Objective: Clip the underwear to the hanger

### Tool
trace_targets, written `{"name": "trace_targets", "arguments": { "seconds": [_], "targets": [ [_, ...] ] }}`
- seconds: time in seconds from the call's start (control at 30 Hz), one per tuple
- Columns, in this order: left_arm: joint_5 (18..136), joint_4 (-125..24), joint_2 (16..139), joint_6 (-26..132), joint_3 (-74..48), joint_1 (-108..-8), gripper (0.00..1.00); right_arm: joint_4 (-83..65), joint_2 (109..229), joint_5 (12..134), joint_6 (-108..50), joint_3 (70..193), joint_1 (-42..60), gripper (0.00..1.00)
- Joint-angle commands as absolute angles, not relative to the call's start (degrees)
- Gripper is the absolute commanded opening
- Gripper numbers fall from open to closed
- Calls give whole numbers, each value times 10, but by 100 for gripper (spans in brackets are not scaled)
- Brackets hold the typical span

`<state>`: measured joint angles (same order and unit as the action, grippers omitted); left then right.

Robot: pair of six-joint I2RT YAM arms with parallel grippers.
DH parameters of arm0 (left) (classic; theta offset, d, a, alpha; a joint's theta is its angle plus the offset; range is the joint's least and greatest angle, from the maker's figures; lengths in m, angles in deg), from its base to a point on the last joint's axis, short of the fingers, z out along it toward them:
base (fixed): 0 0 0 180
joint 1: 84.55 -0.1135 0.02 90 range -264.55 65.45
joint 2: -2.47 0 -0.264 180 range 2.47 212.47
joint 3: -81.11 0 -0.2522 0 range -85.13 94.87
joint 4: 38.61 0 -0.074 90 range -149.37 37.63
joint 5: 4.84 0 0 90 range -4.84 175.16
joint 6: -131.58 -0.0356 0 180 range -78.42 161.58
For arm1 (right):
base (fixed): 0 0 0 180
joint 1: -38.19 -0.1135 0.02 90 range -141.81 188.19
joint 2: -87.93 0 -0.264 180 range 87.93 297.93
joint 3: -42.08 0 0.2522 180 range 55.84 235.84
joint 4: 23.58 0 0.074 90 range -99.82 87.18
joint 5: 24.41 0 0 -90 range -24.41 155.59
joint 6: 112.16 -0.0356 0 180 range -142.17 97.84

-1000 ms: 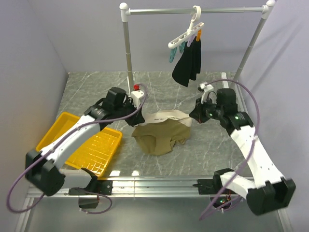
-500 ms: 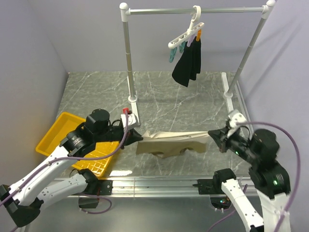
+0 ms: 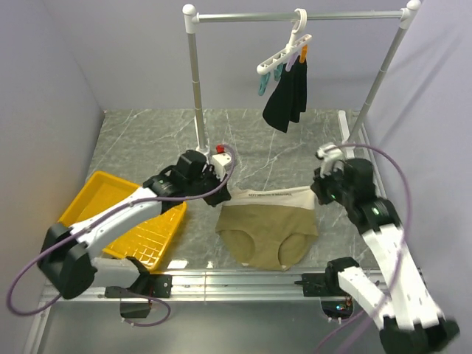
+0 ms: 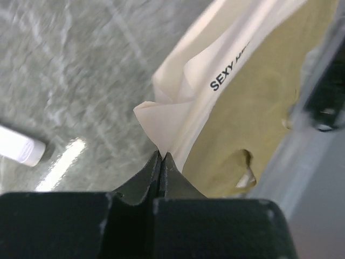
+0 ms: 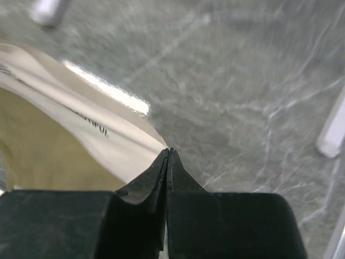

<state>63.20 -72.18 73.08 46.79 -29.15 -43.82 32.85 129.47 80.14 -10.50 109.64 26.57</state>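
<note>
The tan underwear (image 3: pixel 267 228) with a cream waistband hangs stretched between my two grippers above the table's near middle. My left gripper (image 3: pixel 223 193) is shut on the waistband's left corner; its wrist view shows the cream band (image 4: pixel 205 81) pinched at the tips (image 4: pixel 161 155). My right gripper (image 3: pixel 316 189) is shut on the right corner, with the band (image 5: pixel 86 127) pinched at its tips (image 5: pixel 168 151). The white hanger (image 3: pixel 286 50) with teal, purple and orange clips hangs from the rail at the back, above and beyond the underwear.
A black garment (image 3: pixel 286 97) hangs from the hanger's clips. The silver rail (image 3: pixel 295 16) stands on two posts (image 3: pixel 196 88), one just behind my left gripper. A yellow tray (image 3: pixel 133 221) lies at the left. A metal bar (image 3: pixel 243 282) runs along the near edge.
Both arms have swung forward with the underwear, which now hangs spread open, its body dropping toward the near edge. The grippers stand closer together than half a second ago.
</note>
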Motion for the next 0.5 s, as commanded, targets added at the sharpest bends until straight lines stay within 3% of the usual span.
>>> {"name": "trace_targets", "arguments": {
  "seconds": [0.0,0.23,0.27,0.33,0.4,0.47],
  "targets": [
    [716,-620,765,462,-301,-443,0,211,1370,749,-101,1054,267,0],
    [751,-561,964,445,-243,-461,0,33,1585,681,-107,1033,268,2],
    [759,-554,978,444,-239,-464,0,27,1607,669,-121,1041,269,8],
    [778,-541,1020,437,-220,-467,2,27,1664,663,-128,1071,269,30],
    [791,-544,1044,436,-203,-472,11,34,1690,658,-140,1090,269,53],
    [804,-552,1067,443,-183,-483,20,50,1712,657,-147,1109,269,59]
  ]
}}
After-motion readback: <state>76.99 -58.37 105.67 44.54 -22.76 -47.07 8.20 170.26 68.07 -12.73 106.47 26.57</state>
